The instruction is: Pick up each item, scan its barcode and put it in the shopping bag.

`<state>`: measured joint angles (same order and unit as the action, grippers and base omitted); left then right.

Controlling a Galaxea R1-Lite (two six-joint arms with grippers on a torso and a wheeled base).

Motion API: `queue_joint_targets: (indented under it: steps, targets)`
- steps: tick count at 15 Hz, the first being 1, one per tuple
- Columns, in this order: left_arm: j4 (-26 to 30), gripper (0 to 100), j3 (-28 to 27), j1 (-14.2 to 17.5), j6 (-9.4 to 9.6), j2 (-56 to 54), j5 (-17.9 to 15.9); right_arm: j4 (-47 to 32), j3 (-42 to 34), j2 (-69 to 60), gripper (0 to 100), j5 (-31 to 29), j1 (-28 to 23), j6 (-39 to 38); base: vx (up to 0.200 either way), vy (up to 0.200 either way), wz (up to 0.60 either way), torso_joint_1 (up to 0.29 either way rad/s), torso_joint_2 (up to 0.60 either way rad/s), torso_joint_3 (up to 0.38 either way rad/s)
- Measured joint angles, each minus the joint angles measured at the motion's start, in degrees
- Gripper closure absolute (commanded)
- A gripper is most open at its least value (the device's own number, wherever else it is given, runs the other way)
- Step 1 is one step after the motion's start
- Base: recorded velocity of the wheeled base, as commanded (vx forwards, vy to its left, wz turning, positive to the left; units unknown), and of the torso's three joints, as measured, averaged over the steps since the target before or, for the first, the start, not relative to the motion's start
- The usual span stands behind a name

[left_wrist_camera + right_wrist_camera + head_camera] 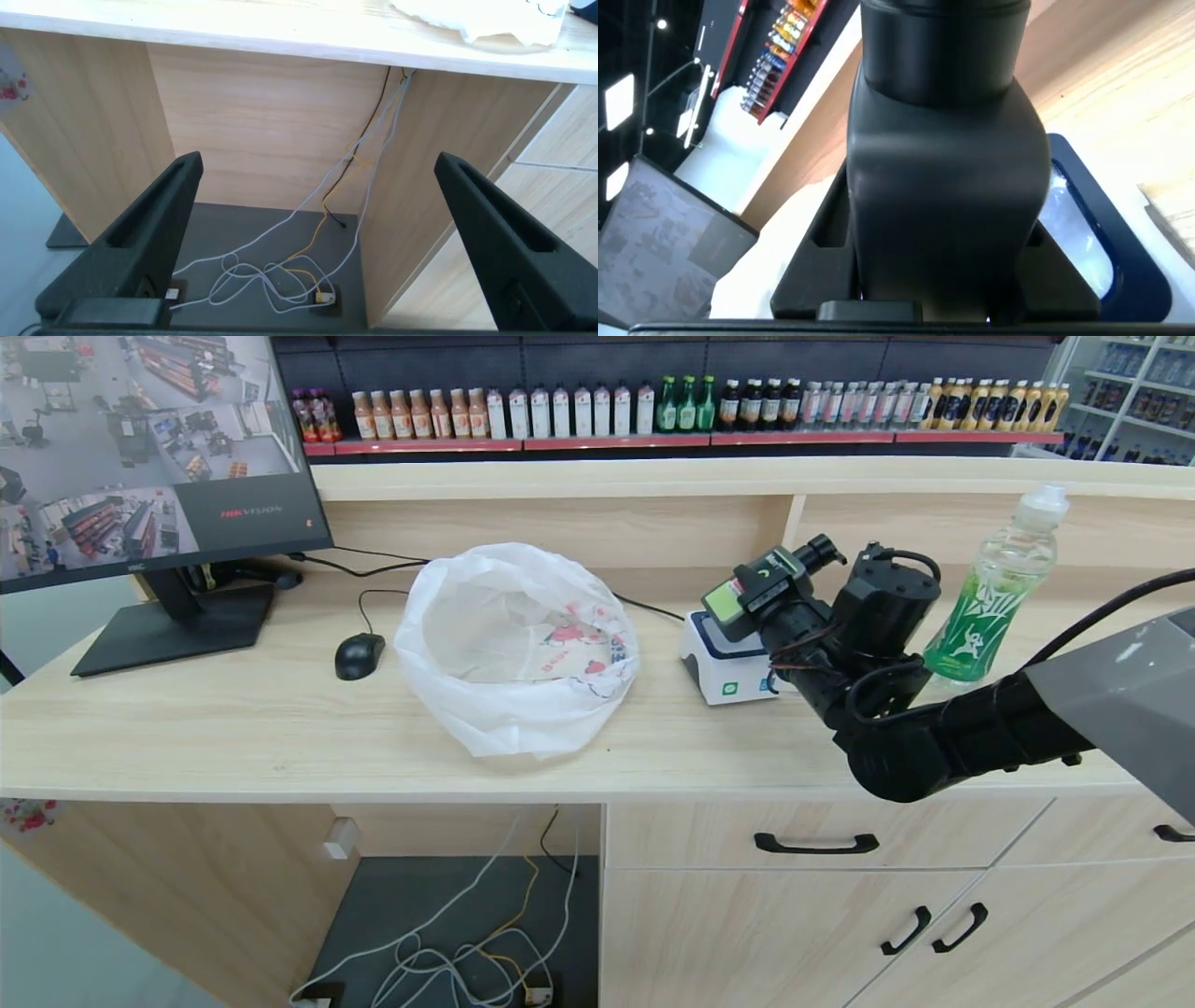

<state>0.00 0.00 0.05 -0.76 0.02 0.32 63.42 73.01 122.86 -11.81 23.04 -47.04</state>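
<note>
The pale wooden counter [233,728] runs the whole width in front of me, and behind it a red-edged shelf [653,441] carries a long row of drinks. At the far left of the counter stands a monitor [140,448] on a black foot, and just beside that a black mouse [359,656] on its cord. Near the middle sits the white shopping bag [439,644], its mouth rolled open and facing up. To its right is the small white scanner [724,663]. Farther right, behind my right arm, a clear bottle [994,593] with a green label and white cap stands on the counter. Drawers [812,831] with black handles fill the front below. My left tool [318,161] hangs low before the open bay under the counter, spread wide and holding nothing, with loose cables [280,271] on the floor beyond it. My right tool [789,644] hovers over the scanner's window; it is partly closed, gripping a dark object.
</note>
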Motion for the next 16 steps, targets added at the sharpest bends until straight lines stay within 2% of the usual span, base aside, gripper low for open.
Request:
queue_joint_targets:
  steps: [16]
  targets:
    - [0.0, 0, 0.0, 0.02, -0.02, 0.0, 0.0, 0.3, -0.05, 1.45, 100, -1.18, 0.07, -1.54, 0.0, 0.0, 0.0, 0.0, 0.0, 0.0]
